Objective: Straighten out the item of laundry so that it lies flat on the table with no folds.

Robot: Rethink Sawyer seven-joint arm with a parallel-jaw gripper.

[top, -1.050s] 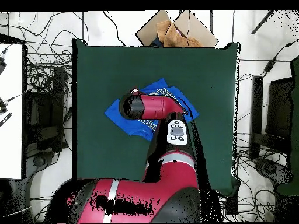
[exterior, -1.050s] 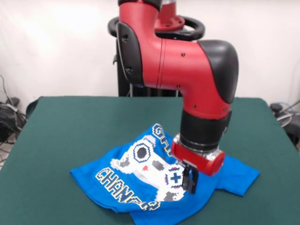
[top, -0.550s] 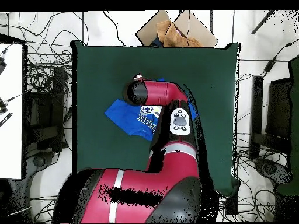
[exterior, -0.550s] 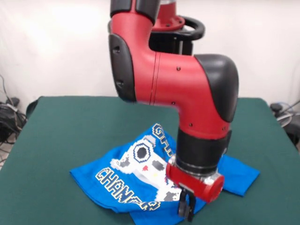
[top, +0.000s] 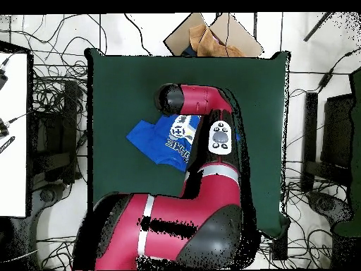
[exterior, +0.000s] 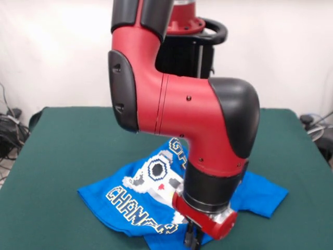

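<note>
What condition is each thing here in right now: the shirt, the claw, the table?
T-shirt: rumpled, folded over itself, not flat.
Claw: low at the shirt's near edge; open or shut unclear.
Table: green cloth, shirt lying on it.

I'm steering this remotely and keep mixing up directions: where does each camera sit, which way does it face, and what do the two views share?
Front view: sits across the table, facing the robot; it shows the arm coming down over the blue T-shirt, with the gripper at the shirt's near edge.
Overhead view: sits above, looking straight down; the arm rises from the picture's bottom and hides part of the T-shirt.
Shared: the green table, the shirt and the arm, turned half round between views.
</note>
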